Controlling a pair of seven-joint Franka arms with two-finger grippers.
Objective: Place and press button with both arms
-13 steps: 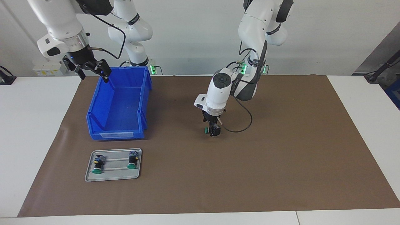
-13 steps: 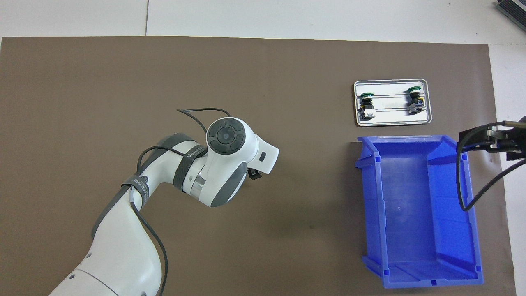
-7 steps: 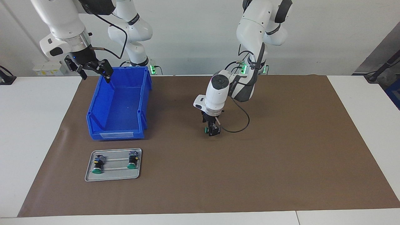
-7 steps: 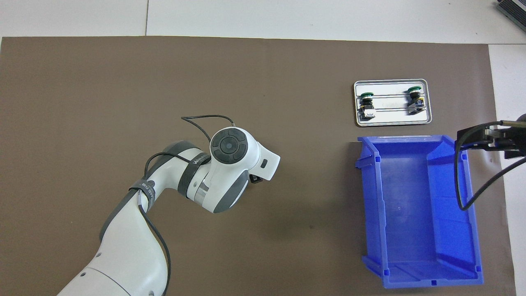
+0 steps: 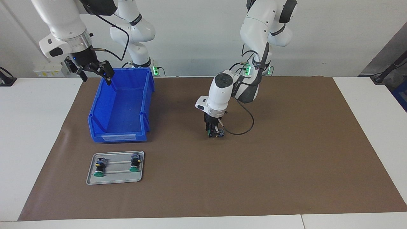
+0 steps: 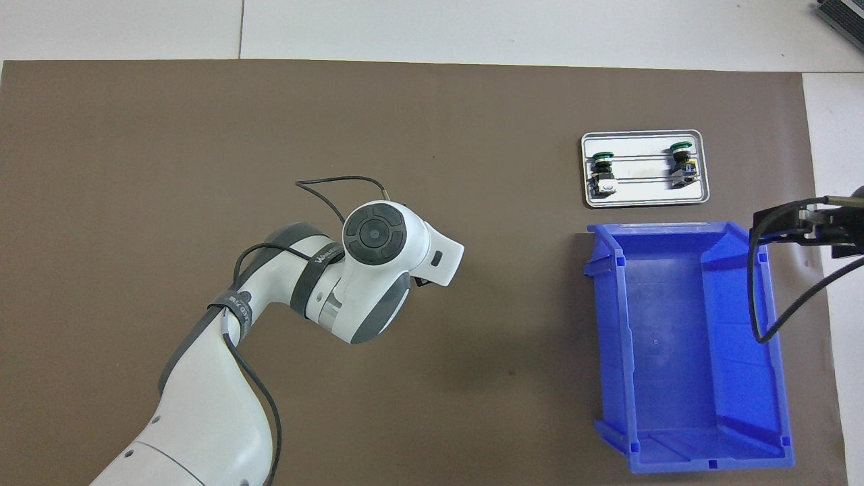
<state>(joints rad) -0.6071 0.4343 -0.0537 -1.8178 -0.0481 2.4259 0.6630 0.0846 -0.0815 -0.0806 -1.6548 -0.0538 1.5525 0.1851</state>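
My left gripper (image 5: 215, 133) hangs low over the middle of the brown mat, closing on a button (image 5: 210, 132) whose green cap points toward the right arm's end of the table. I cannot tell whether the button touches the mat. In the overhead view the left wrist hides this gripper and the button. My right gripper (image 5: 97, 79) is open and empty, up over the blue bin's end nearest the tray; it also shows in the overhead view (image 6: 806, 229). Two more green-capped buttons (image 5: 99, 168) (image 5: 134, 164) lie on a metal tray (image 5: 117, 178).
The blue bin (image 5: 95, 114) stands at the right arm's end of the mat, with nothing in it (image 6: 611, 337). The tray (image 6: 641, 196) lies beside it, farther from the robots. A black cable (image 5: 244, 127) loops from the left wrist down to the mat.
My left gripper has started to close on the button and shifted slightly toward the right arm's end. My right gripper has barely moved.
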